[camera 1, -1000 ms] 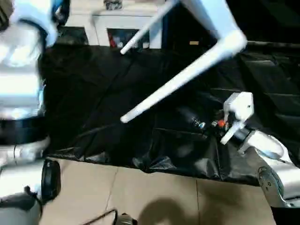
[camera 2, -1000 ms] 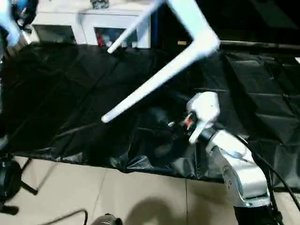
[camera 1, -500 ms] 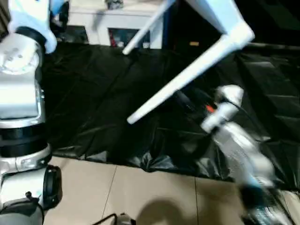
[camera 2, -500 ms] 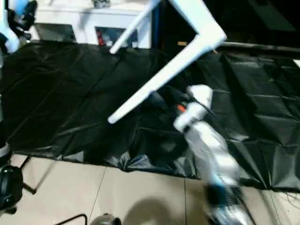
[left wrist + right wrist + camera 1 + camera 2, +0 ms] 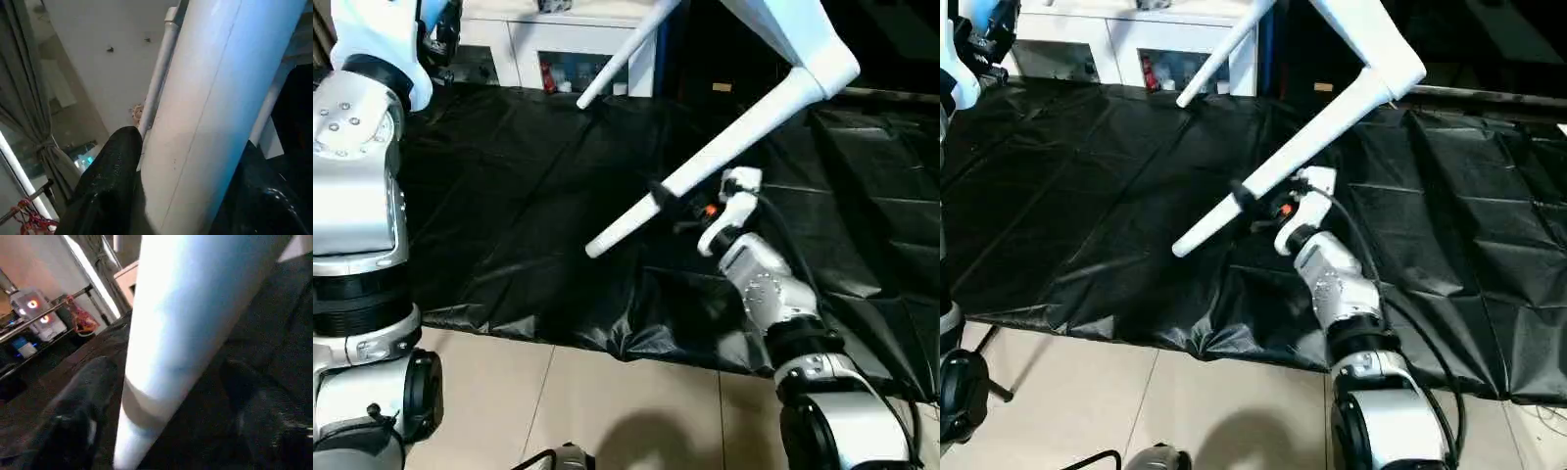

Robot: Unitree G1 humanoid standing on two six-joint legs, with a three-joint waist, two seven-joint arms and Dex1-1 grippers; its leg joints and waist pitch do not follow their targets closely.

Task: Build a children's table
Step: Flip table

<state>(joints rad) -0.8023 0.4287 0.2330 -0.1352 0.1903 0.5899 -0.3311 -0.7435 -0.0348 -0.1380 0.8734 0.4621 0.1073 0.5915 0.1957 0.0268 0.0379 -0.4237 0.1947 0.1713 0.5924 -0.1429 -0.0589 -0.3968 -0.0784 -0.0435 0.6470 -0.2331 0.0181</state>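
I have the children's table [image 5: 803,29] up in the air above the black sheet [image 5: 509,196], tilted, with one corner socket [image 5: 827,73] at the upper right of my head view. From that socket a long white leg [image 5: 724,157] slants down toward the middle of the sheet, its tapered end [image 5: 607,238] hanging free just over the plastic. A second leg [image 5: 617,59] runs off behind it toward the white cabinet [image 5: 558,49].

My right pincer [image 5: 668,201] is on the lower stretch of that near leg. In the right wrist view the two black fingers [image 5: 73,421] stand on either side of the white tube [image 5: 186,323], set fairly wide around it (I cannot tell whether the pads actually touch).

My left pincer [image 5: 195,186] grips a white tubular part of the table [image 5: 210,107]; the dark fingers [image 5: 112,181] press against both sides of it in the left wrist view, with a curtain [image 5: 29,107] beyond.

The sheet lies crumpled at its near edge on a tiled floor [image 5: 607,401].
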